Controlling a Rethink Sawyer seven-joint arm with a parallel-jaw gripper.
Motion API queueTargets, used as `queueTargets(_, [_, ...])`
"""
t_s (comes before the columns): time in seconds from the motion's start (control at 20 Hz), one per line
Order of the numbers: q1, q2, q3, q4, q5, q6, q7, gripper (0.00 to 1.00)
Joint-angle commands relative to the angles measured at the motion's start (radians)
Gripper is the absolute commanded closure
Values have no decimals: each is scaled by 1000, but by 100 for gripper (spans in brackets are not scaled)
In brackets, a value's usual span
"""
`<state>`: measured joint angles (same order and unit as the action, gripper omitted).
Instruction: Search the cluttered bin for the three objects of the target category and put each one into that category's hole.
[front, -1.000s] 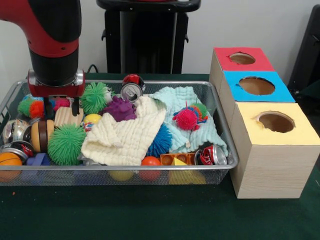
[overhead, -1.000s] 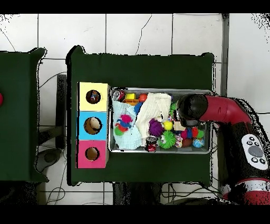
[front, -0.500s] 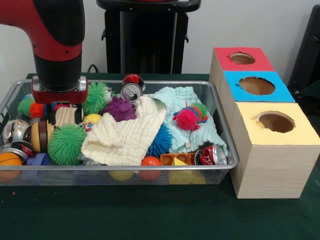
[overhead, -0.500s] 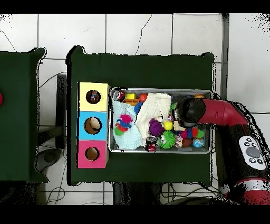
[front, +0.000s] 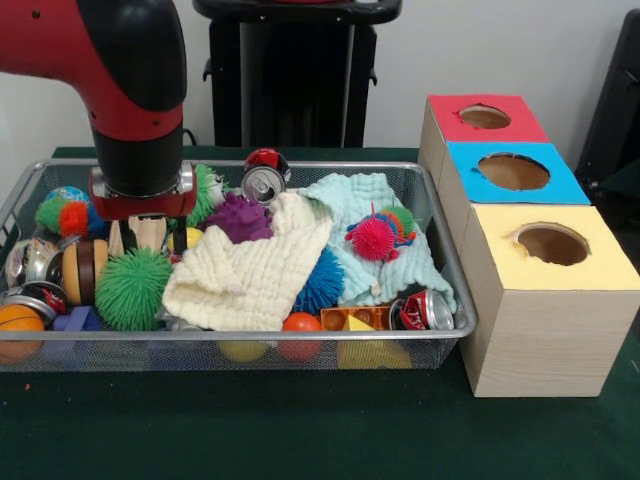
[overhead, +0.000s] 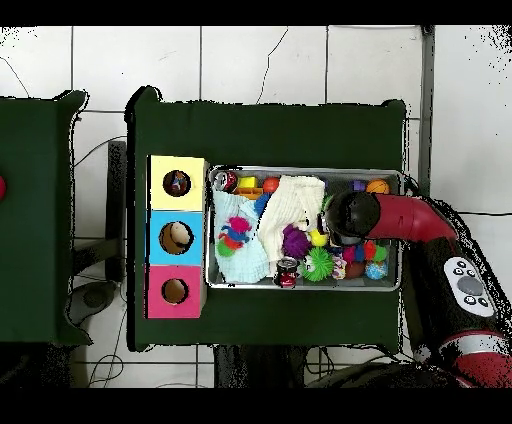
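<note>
The wire bin holds the clutter, and beside it stand three boxes, yellow, blue and red, one hole each. In the bin lie two cloths, cream and pale blue. The gripper hangs with a wooden block between its fingers; whether they clamp it cannot be told. Two green spiky balls show: one just below the fingers, one behind them. Two cans lie well off to one side of them.
</note>
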<state>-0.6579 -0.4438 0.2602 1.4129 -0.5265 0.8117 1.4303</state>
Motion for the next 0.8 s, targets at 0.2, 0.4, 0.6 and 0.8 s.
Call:
queueTargets(0.2, [9,66,62,56,-10,52,-98,0])
queueTargets(0.4, [30,75,42,29,-26,98,-110,0])
queueTargets(0.6, [49,86,22,3,-44,135,-117,0])
queueTargets(0.8, [43,91,29,6,-37,123,-115,0])
